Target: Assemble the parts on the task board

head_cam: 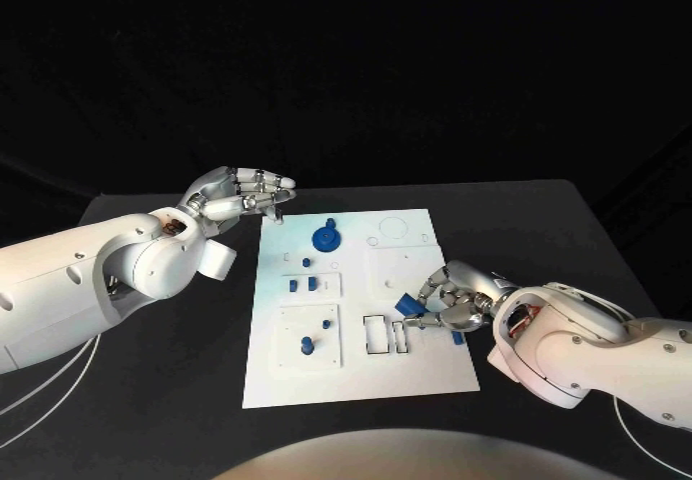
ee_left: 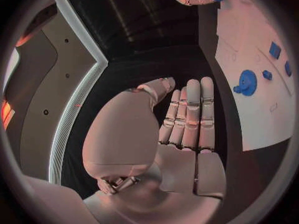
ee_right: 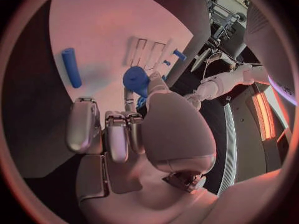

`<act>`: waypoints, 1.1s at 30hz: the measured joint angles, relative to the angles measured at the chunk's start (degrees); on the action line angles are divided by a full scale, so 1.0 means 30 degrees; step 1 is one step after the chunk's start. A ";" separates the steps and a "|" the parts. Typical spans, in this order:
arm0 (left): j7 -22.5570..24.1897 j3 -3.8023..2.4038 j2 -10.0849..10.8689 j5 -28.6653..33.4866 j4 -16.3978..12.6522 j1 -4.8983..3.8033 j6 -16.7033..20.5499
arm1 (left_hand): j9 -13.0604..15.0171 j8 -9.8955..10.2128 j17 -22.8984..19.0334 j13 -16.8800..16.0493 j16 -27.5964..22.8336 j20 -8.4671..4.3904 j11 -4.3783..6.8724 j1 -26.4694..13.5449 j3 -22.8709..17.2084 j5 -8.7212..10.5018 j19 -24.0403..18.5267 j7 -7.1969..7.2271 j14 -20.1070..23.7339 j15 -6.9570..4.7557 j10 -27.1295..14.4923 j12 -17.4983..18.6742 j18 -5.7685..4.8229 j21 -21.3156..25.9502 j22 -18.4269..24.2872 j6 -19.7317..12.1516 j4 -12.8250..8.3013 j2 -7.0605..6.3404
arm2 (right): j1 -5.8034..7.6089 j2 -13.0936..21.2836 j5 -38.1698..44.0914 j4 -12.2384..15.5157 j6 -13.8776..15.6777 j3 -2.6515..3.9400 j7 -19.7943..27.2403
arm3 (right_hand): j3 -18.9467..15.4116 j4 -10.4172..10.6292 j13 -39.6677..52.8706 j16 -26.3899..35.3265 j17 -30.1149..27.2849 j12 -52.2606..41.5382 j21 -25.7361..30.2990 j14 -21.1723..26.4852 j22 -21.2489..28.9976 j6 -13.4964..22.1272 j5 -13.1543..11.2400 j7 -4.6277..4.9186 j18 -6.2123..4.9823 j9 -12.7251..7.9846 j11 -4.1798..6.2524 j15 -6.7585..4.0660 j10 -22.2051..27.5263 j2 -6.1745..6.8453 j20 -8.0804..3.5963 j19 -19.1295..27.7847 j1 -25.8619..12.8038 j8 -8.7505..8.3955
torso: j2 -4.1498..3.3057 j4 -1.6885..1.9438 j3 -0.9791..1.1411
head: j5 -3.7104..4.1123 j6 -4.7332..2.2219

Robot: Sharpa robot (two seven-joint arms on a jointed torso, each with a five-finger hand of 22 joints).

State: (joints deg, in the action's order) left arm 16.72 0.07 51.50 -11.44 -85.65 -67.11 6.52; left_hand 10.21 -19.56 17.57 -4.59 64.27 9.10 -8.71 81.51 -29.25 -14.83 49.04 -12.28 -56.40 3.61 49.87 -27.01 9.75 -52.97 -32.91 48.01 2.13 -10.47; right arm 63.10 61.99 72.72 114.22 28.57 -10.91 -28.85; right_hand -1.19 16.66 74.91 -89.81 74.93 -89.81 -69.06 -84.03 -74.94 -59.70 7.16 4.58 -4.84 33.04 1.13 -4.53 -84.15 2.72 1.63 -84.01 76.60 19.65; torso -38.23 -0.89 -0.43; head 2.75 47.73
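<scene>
- The right hand (head_cam: 450, 300) is holding a small blue part (head_cam: 408, 305) in its fingers (ee_right: 116, 134), which are clamped on it above the right side of the task board (head_cam: 433, 370), just beside the two narrow rectangular slots (head_cam: 385, 335).
- The part could be going in tilted or jamming at a slot's edge, since the hand is covering much of it and the grip looks to be at one end only.
- A slip would be dropping it onto the task board, possibly knocking the loose blue cylinder (ee_right: 70, 67) lying nearby.
- The left hand (head_cam: 238, 195) is hovering over the table (head_cam: 159, 400) off the board's far left corner, fingers together and straight, holding nothing; a sweep inward could be bumping the blue gear (head_cam: 329, 238).
- The held part's shape and which slot it suits are staying hard to make out.
- The small blue pieces (head_cam: 300, 286) seated on the board's left side are too small to identify.
</scene>
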 measured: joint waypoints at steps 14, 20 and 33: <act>0.0010 0.0000 -0.0003 0.0000 -0.0058 -0.0004 0.0014 | 0.0017 -0.0114 0.0000 0.0000 0.0000 0.0000 0.0000 0.0000 0.0000 0.0000 0.0000 0.0021 0.0000 0.0000 0.0000 -0.0147 0.0000 0.0000 0.0019 -0.0131 0.0000 0.0000 | -0.0552 -0.1566 -0.1312 -0.0542 -0.0286 -0.0011 0.0141 | -0.0786 0.0037 -0.0001 0.0001 -0.0003 0.0000 0.0000 0.0000 0.0003 -0.0325 0.0007 0.0163 0.0001 0.0131 0.0036 0.0002 0.0038 -0.0579 0.0001 0.0000 -0.2795 0.0188 | -0.0016 0.0000 0.0009 | -0.0229 0.0115; 0.0010 0.0001 -0.0008 0.0000 -0.0075 -0.0004 0.0023 | 0.0016 -0.0114 0.0000 0.0000 0.0000 0.0000 -0.0043 0.0001 0.0000 0.0000 0.0000 0.0040 0.0036 0.0036 -0.0044 -0.0147 0.0000 0.0000 0.0019 -0.0170 0.0000 0.0000 | -0.0712 -0.1837 -0.1572 -0.0683 -0.0552 -0.0014 0.0141 | -0.0786 0.0036 -0.0002 0.0001 -0.0004 0.0000 0.0001 0.0000 0.0004 -0.0346 0.0007 0.0142 0.0000 0.0238 0.0057 0.0003 0.0060 -0.0579 0.0002 0.0000 -0.2796 0.0187 | -0.0013 -0.0002 0.0018 | -0.0331 0.0130; 0.0002 0.0001 0.0002 -0.0001 -0.0102 -0.0003 0.0030 | 0.0013 -0.0114 0.0000 0.0000 0.0000 0.0000 -0.0071 0.0000 0.0000 0.0000 0.0000 0.0041 0.0068 0.0067 -0.0071 -0.0147 0.0000 0.0000 0.0034 -0.0170 0.0000 0.0000 | -0.0909 -0.2402 -0.1809 -0.1106 -0.0846 -0.0008 0.0140 | -0.0787 0.0037 0.0013 0.0001 -0.0007 0.0001 0.0002 0.0000 0.0007 -0.0418 0.0005 0.0068 0.0001 0.0231 0.0060 0.0004 0.0066 -0.0577 0.0004 0.0001 -0.2796 0.0180 | -0.0011 -0.0013 0.0020 | -0.0461 0.0198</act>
State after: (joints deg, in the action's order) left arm 16.73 0.08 51.50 -11.44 -85.96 -67.12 6.61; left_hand 10.25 -19.90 17.57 -4.59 64.27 9.10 -8.92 81.51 -29.25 -14.83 49.04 -12.15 -56.19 3.81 49.66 -27.45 9.75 -52.97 -32.81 47.51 2.13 -10.47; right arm 60.37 54.78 67.30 110.90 26.04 -10.94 -28.43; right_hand -3.55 16.77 74.95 -89.81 74.91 -89.81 -69.06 -84.03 -74.92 -60.95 7.18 4.78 -4.83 33.73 1.31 -4.52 -83.95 0.98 1.64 -84.01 68.21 20.19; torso -38.26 -0.93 -0.37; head 1.36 48.32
